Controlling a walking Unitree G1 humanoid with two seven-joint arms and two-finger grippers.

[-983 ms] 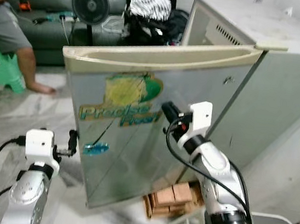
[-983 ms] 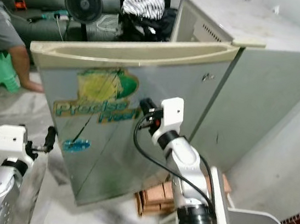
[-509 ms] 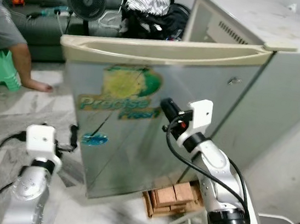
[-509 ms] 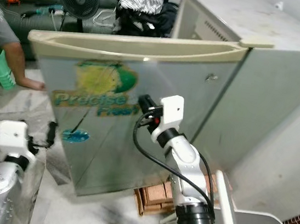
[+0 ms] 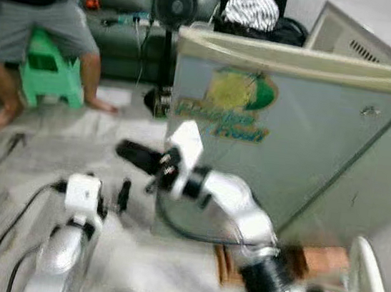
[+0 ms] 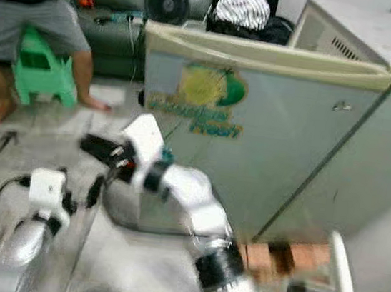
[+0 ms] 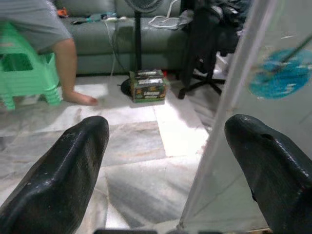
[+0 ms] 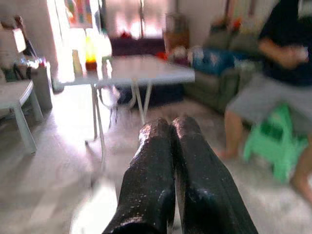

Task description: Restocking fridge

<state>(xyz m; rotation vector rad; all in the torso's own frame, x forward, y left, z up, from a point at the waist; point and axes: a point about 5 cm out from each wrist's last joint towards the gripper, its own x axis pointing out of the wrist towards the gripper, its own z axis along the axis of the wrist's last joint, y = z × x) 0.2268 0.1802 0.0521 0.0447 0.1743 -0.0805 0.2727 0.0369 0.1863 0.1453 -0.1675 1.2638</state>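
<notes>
Standing in front of the robot is the fridge (image 5: 305,132), its grey door (image 6: 253,146) with the yellow-and-green sticker (image 5: 240,93) facing us and a cream strip along the top. Head views are blurred. Right gripper (image 5: 128,151) reaches across the robot's front, out past the door's free edge, its black fingers pointing away over the marble floor (image 5: 51,148); from the wrist view those fingers (image 8: 151,175) are pressed flat together, nothing between them. Left gripper (image 5: 122,195) sits low, near the bottom corner of the door; its wrist view has the two fingers (image 7: 73,170) spread wide apart, empty, with the door's edge and a blue sticker (image 7: 280,78) just beside one of them. Whether it touches the door, I can't tell. Bricks (image 6: 274,257) prop up the fridge underneath. Beyond, a person (image 5: 32,16) in grey shorts sits on a green stool (image 5: 46,72), a fan (image 5: 175,3) stands by a dark sofa (image 5: 117,28), and a striped bundle (image 5: 251,9) rests behind the fridge. A small box (image 7: 148,85) lies on the floor near the fan's base.
</notes>
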